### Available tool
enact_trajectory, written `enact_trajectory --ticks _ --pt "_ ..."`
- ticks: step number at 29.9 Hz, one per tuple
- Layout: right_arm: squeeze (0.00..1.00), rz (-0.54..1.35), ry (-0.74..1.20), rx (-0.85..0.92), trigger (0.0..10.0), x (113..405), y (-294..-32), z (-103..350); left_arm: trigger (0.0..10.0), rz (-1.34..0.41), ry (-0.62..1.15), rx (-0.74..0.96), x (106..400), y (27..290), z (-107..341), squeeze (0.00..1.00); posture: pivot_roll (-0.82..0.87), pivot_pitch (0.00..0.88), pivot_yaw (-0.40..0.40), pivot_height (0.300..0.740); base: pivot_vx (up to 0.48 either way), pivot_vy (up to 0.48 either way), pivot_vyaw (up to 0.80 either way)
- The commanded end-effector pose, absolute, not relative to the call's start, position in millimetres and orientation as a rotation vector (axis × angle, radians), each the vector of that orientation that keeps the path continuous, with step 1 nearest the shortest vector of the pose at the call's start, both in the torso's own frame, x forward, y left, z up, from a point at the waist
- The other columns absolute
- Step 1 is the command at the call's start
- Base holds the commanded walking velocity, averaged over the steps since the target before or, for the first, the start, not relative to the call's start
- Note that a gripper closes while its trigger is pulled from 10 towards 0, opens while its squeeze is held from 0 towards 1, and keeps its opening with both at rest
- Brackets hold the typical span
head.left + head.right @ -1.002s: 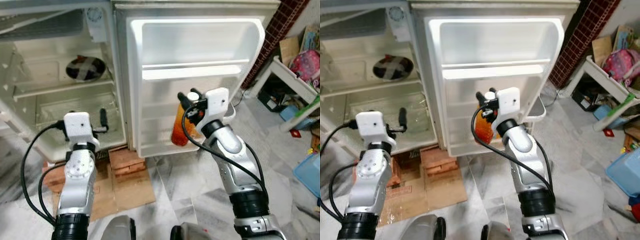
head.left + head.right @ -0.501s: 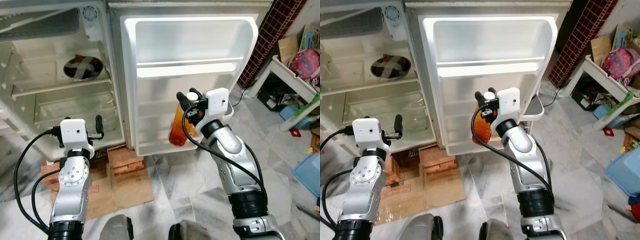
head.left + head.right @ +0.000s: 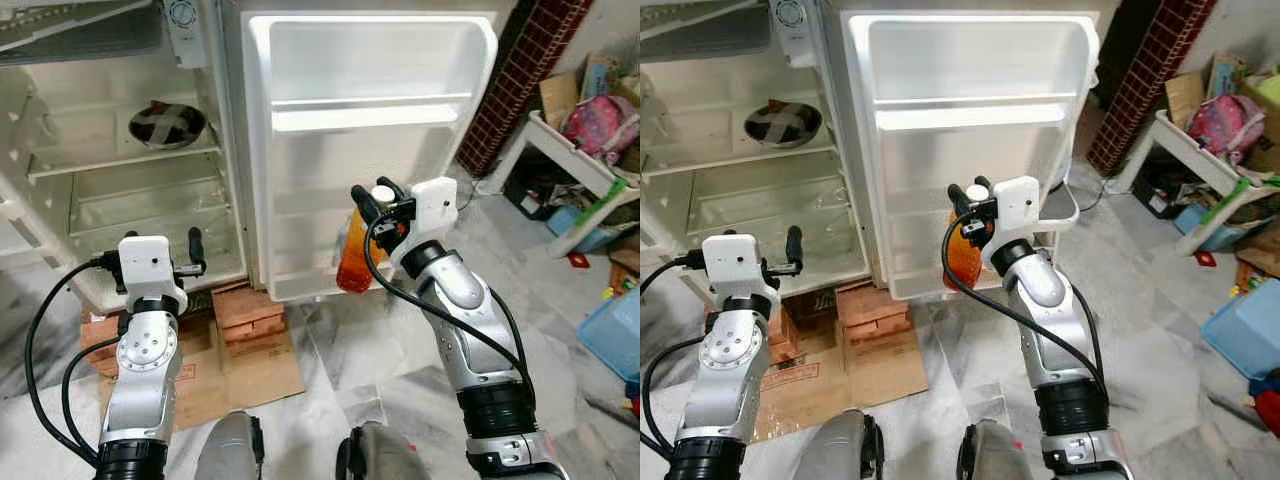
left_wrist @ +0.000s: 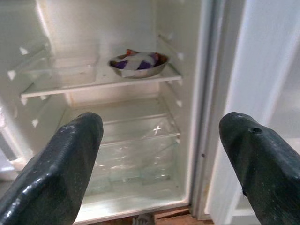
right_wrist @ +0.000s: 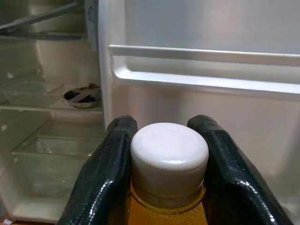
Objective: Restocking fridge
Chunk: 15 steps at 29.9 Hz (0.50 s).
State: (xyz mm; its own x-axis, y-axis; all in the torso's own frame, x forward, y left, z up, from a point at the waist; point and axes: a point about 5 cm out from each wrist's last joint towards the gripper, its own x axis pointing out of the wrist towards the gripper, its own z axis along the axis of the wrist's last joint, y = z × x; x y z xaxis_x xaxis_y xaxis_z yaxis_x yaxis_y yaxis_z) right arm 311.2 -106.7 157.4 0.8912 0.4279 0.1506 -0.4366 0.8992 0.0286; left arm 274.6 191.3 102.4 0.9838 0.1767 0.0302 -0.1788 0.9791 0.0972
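Observation:
An orange juice bottle (image 3: pixel 356 255) with a white cap (image 5: pixel 169 152) hangs in front of the open fridge door (image 3: pixel 370 150), just above the door's bottom shelf. My right gripper (image 3: pixel 374 197) is shut on the bottle's neck, one finger (image 5: pixel 107 173) on each side of the cap. My left gripper (image 3: pixel 192 250) stands open before the lower fridge compartment (image 3: pixel 150 215), its fingers (image 4: pixel 56 173) wide apart with nothing between them. A foil-covered bowl (image 3: pixel 166 124) sits on the fridge's middle shelf.
The fridge rests on bricks (image 3: pixel 250 305) and flattened cardboard (image 3: pixel 262 365) on a marble floor. A white table (image 3: pixel 575 170) with bags, a blue bin (image 3: pixel 612 335) and clutter stand at the right. A brick-patterned wall (image 3: pixel 510 90) is beside the door.
The camera has shifted, moving the fridge slightly up and left in view. The left gripper has lowered from the fridge's lower compartment. The right gripper still holds the bottle by the door.

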Motion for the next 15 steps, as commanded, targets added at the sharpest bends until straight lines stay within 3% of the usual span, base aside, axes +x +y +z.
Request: enact_trajectory --ticks 1,8,15 --pt "0.00 0.445 -0.200 0.073 10.0 311.4 -109.4 169.8 10.0 0.173 -0.031 0.102 275.8 188.9 104.9 0.00 0.03 0.087 -0.060 0.698 0.000 0.000 0.00" --pt "0.00 0.447 -0.203 0.069 10.0 311.2 -109.5 170.2 10.0 0.172 -0.032 0.099 275.6 188.4 104.9 0.00 0.03 0.088 -0.060 0.740 0.000 0.000 0.00" --pt "0.00 0.457 -0.206 0.072 10.0 311.0 -108.2 170.5 10.0 0.170 -0.037 0.098 276.3 187.8 105.5 0.00 0.03 0.089 -0.060 0.740 0.000 0.000 0.00"
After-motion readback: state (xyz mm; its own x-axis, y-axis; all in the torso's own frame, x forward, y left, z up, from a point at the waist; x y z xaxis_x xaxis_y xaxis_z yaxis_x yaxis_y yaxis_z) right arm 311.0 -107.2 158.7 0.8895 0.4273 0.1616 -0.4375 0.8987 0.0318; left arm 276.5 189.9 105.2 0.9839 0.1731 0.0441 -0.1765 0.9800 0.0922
